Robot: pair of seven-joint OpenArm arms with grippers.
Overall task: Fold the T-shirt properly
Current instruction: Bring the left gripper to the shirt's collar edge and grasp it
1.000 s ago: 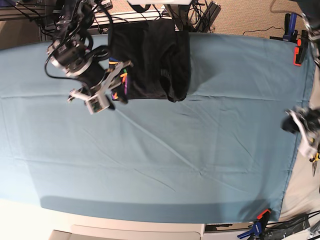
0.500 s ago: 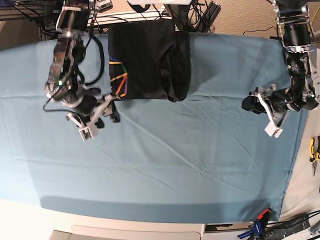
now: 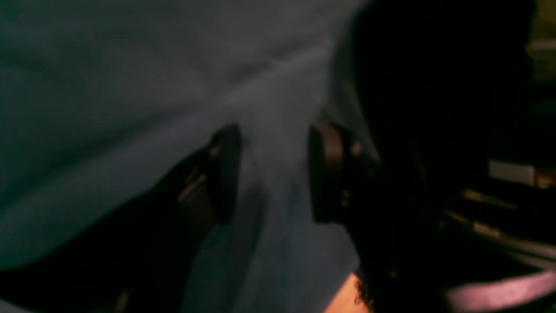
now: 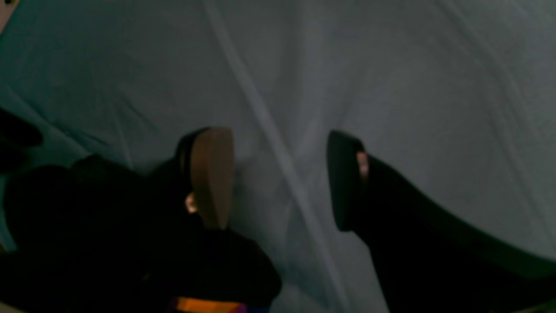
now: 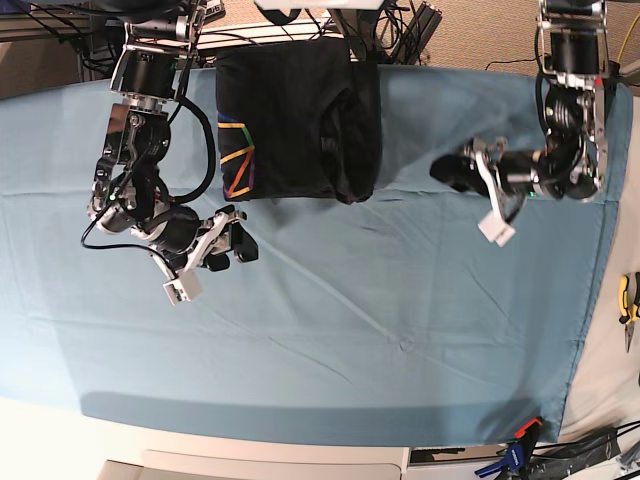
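Note:
The T-shirt [image 5: 300, 115] lies folded into a dark rectangle at the far middle of the table, its rainbow trim [image 5: 238, 165] showing at the left edge. My right gripper [image 5: 242, 240] hovers just below the shirt's near-left corner, open and empty. In the right wrist view its fingers [image 4: 213, 174] spread over teal cloth, with the rainbow trim [image 4: 204, 305] at the bottom edge. My left gripper [image 5: 446, 170] is open and empty a short way to the right of the shirt. In the left wrist view its jaws [image 3: 273, 174] frame bare cloth, the dark T-shirt [image 3: 434, 78] beyond.
A teal-blue cloth sheet [image 5: 350, 330] covers the table, with creases. Orange clamps [image 5: 597, 100] pin its right edge and another clamp [image 5: 522, 432] the near corner. Pliers [image 5: 628, 300] lie off the sheet at the right. Cables crowd the far edge.
My right gripper came down near the shirt's rainbow edge, opened and drew back toward the near side. My left gripper came in from the table's right edge toward the shirt and opened.

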